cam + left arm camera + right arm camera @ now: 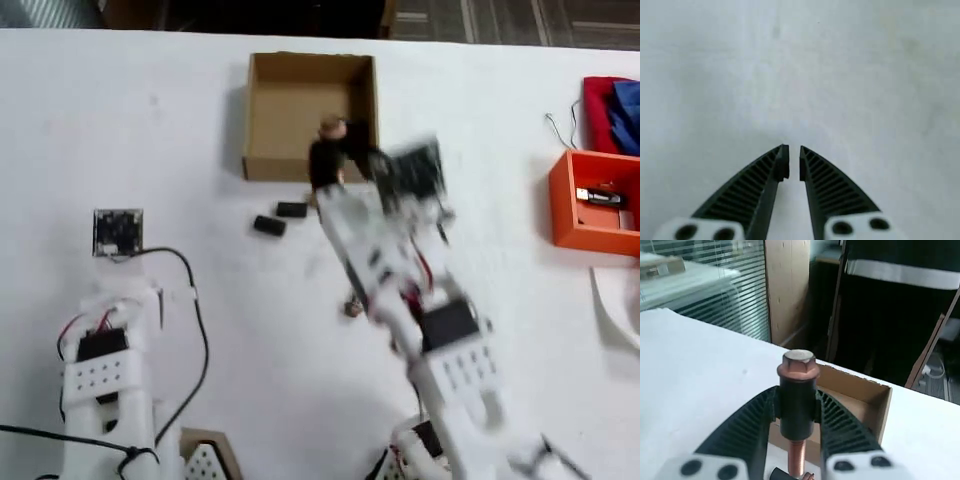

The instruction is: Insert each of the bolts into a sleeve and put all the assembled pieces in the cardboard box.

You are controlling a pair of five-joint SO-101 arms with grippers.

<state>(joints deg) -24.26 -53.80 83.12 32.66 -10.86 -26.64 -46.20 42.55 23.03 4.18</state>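
Jaws of the right gripper (797,400) are clamped on an upright black cylindrical sleeve (797,415) with a copper-coloured hex-head bolt (798,367) through it; the threaded end sticks out below the sleeve. In the high view this blurred piece hangs over the near wall of the open brown cardboard box (300,100), which sits by the tabletop's far edge. Two loose black sleeves (292,210) lie just before that wall. A small copper object (353,308), half hidden by the arm, is hard to identify. The left gripper (794,162), above bare white tabletop (800,75), has its jaws nearly together, holding nothing.
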